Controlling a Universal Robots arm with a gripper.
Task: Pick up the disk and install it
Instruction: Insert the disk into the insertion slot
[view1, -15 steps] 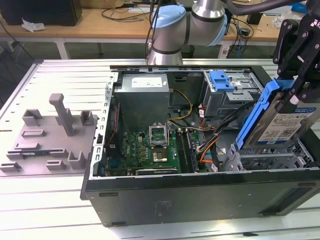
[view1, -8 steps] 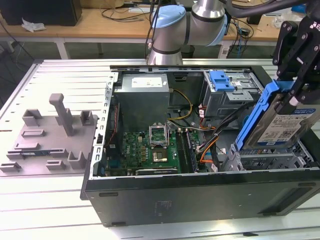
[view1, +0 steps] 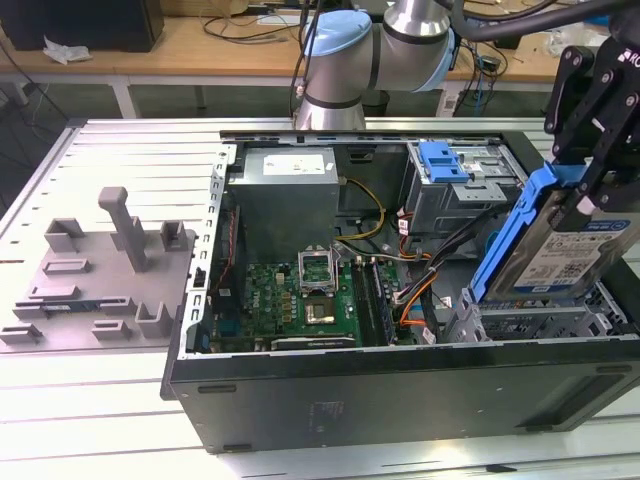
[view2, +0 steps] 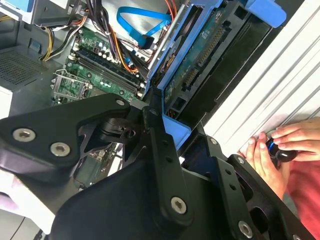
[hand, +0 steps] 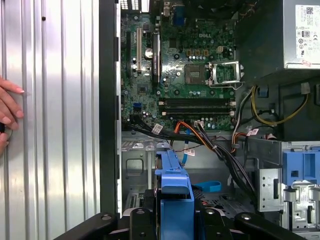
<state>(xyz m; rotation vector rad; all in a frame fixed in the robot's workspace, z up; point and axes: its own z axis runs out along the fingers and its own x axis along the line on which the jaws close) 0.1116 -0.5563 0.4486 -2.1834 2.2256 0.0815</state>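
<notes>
— What sits on the bench?
— The big open case. Inside I see the grey power box by its far edge. The green board is in the middle, with cables beside it.
— Where is the disk?
— The disk hangs tilted over the case's near corner, at the exterior view's right. A metal bay is just under it.
— Is it easy to hold?
— I think it is hard, a bit heavy, and easy to hurt if bumped. Its blue frame looks like the safe place to grab.
— And the gripper?
— My gripper squeezes its fingers tight on the disk's top edge.
</notes>
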